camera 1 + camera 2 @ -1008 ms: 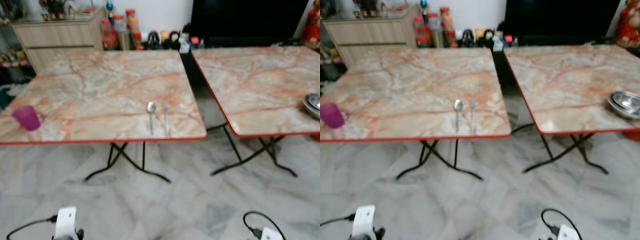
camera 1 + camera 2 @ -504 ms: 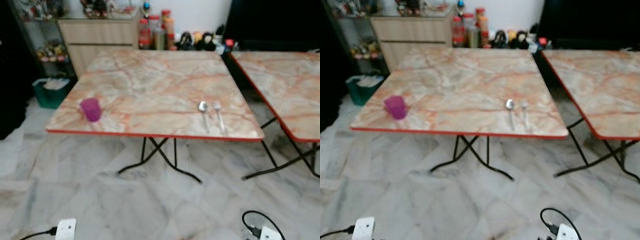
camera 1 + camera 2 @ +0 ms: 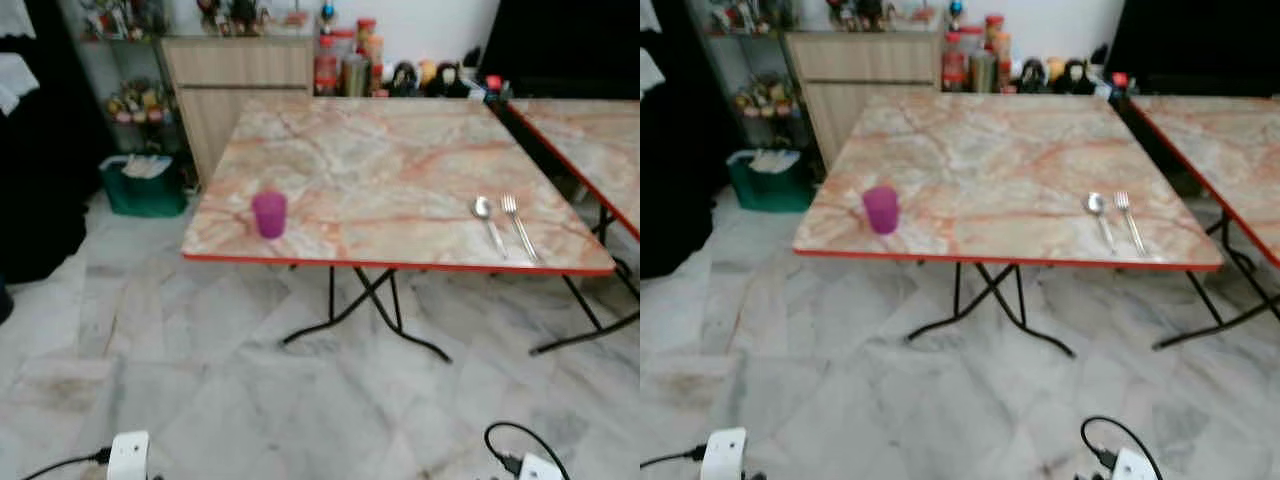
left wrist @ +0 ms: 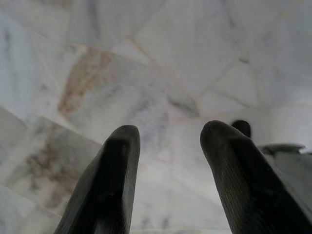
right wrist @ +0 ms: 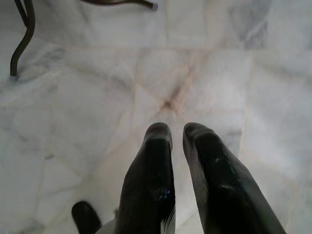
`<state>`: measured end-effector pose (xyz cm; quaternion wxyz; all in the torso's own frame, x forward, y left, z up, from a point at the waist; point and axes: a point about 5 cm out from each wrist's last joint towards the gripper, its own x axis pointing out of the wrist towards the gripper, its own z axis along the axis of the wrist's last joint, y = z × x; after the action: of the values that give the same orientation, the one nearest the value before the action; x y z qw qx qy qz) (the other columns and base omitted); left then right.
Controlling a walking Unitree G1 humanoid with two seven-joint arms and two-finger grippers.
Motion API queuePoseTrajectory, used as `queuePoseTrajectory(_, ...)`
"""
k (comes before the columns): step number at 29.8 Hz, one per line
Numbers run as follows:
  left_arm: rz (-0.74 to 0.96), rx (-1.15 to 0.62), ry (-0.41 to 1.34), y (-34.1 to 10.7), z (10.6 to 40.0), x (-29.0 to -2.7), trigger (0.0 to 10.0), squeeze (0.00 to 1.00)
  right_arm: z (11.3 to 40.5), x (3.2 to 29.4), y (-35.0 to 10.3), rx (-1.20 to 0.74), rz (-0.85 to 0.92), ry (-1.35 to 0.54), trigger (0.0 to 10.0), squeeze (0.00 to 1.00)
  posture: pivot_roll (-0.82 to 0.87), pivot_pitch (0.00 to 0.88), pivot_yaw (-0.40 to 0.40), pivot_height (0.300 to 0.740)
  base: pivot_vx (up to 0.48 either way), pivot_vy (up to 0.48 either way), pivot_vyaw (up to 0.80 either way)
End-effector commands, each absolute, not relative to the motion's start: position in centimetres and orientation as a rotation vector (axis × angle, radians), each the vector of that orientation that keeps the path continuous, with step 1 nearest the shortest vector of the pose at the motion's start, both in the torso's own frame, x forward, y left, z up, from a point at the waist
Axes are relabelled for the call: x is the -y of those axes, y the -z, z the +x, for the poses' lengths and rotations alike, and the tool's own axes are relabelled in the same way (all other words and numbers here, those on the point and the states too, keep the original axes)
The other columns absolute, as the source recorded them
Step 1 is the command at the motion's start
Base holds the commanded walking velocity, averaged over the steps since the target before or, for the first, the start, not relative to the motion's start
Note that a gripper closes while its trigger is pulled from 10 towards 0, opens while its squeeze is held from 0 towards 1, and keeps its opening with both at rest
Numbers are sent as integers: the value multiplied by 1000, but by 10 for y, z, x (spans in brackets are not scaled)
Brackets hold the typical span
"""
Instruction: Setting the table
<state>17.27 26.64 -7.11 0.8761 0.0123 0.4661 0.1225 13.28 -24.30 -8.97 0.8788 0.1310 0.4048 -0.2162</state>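
Observation:
A marble-patterned folding table (image 3: pixel 380 160) with a red edge stands ahead of me. A purple cup (image 3: pixel 269 214) sits near its front left corner. A spoon (image 3: pixel 488 221) and a fork (image 3: pixel 519 225) lie side by side near its front right corner. My left gripper (image 4: pixel 168 141) hangs over the floor, open and empty. My right gripper (image 5: pixel 177 134) hangs over the floor too, its fingers partly open with nothing between them.
A second marble table (image 3: pixel 590 125) stands to the right. A wooden cabinet (image 3: pixel 240 85), bottles and jars (image 3: pixel 345 65) line the back wall. A green bin (image 3: pixel 145 185) sits at the left by a shelf. The black table legs (image 3: pixel 365 310) stand on marble floor.
The camera has swung left: the table, cup and cutlery have shifted right in the picture, and the second table's steel bowl has slid off the right side.

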Motion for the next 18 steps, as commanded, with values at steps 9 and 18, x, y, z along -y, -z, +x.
queuePoseTrajectory(9,29,-929,-245,64,179,-275,10000,0,132,246,89,-839,256,449,10000,0,66,0,17,740,123,0,0)
queuePoseTrajectory(18,36,-927,-232,64,178,-277,10000,0,132,246,89,-828,280,476,10000,0,65,0,18,740,436,0,72)
